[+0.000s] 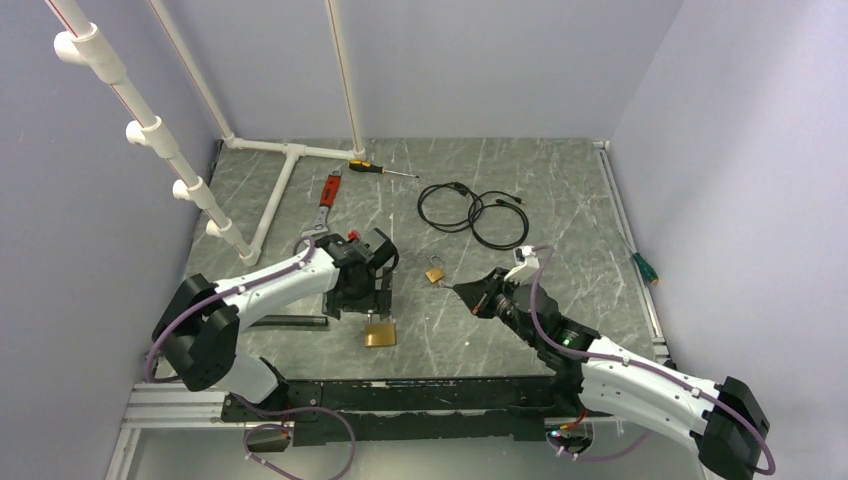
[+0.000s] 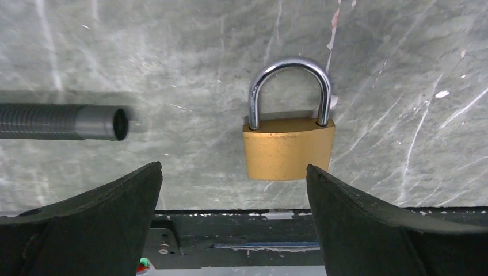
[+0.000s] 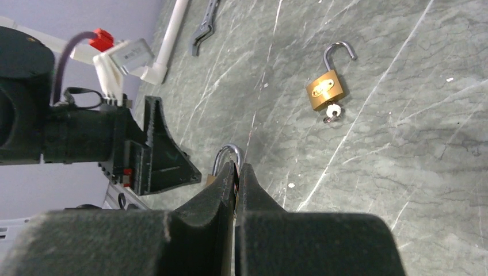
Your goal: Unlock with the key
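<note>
On the surface (image 2: 144,57), a brass padlock (image 2: 289,149) lies flat.
Empty left claw (image 2: 234,169) spread wide beside it; right claw (image 3: 237,172) pinched shut.

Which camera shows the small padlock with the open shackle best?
The right wrist view: the small padlock lies in plain sight, shackle swung open, a key in its keyhole. The top view shows it only as a tiny gold speck. The left wrist view shows only the larger padlock, shackle shut.
</note>
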Motion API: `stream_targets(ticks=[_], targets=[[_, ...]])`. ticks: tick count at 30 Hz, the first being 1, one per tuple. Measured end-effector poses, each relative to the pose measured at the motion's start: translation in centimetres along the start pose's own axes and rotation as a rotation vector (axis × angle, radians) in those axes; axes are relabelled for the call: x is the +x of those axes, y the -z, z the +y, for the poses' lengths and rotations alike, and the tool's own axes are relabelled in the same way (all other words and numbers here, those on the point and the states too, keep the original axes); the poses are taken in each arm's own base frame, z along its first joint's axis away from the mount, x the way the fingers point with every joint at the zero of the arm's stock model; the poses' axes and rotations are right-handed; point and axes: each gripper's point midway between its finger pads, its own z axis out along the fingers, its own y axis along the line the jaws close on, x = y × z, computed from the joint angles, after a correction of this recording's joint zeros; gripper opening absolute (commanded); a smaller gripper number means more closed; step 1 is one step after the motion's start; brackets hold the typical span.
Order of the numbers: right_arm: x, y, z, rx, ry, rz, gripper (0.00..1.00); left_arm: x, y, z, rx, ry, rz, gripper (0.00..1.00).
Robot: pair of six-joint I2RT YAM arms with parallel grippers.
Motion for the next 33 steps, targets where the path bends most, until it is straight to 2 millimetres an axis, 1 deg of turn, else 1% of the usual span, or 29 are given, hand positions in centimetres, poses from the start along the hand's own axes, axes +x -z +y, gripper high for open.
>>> stream_targets(ticks=[3, 7, 14, 18, 21, 24, 27, 33], targets=[[0.0, 0.0, -0.1, 0.001, -0.001, 0.000, 0.00, 1.0, -1.1, -0.5, 0.023, 0.036, 0.039, 0.99], [0.1, 0.0, -0.2, 0.004, 0.000, 0.000, 0.00, 1.9, -2.0, -1.0, 0.054, 0.062, 0.066, 0.99], [0.6, -0.3, -0.7, 0.026, 0.007, 0.016, 0.00, 2.6, -3.9, -2.2, 0.068, 0.051, 0.110, 0.99], [0.9, -0.5, -1.1, 0.041, 0.013, 0.028, 0.00, 2.8, -4.1, -3.1, 0.091, 0.029, 0.105, 0.99], [1.1, -0.5, -1.2, 0.046, 0.016, 0.032, 0.00, 3.0, -4.1, -3.4, 0.094, 0.016, 0.106, 0.99], [1.1, -0.6, -1.3, 0.047, 0.017, 0.033, 0.00, 3.3, -4.3, -3.6, 0.084, 0.007, 0.115, 0.98], [1.1, -0.6, -1.2, 0.046, 0.016, 0.031, 0.00, 3.5, -4.8, -3.4, 0.060, 0.011, 0.126, 0.94], [1.3, -0.6, -1.6, 0.047, 0.016, 0.032, 0.00, 3.6, -5.2, -3.4, 0.019, 0.016, 0.118, 0.93]])
